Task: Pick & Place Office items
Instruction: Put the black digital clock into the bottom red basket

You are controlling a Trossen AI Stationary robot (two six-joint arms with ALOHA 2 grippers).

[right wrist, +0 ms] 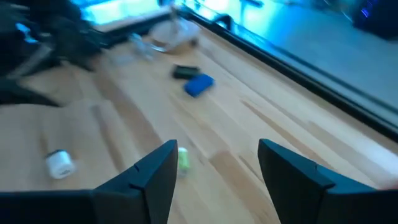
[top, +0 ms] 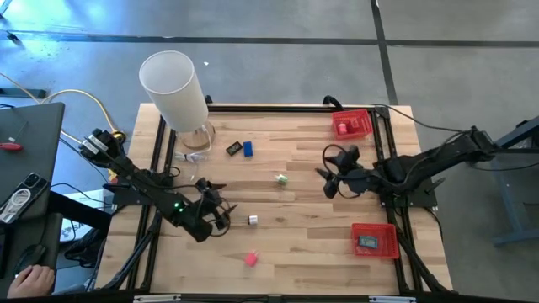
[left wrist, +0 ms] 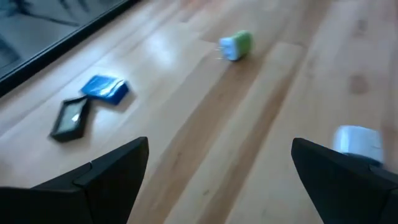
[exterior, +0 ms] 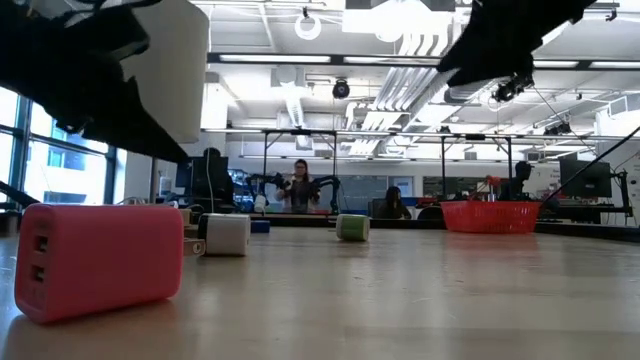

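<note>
This is a large open robotics lab or workshop hall. In the low view, an industrial ceiling (exterior: 400,60) fills the top of the frame with exposed white ducts, pipes and strip lights. At mid-frame people (exterior: 300,185) sit among benches with monitors (exterior: 585,180) at right. At the left edge, tall windows (exterior: 40,150) show. The high view shows a grey concrete floor (top: 278,50) along the top.

Pink piece (top: 251,258), white piece (top: 253,220), green piece (top: 281,178), blue piece (top: 248,149), red trays (top: 376,250)
</note>
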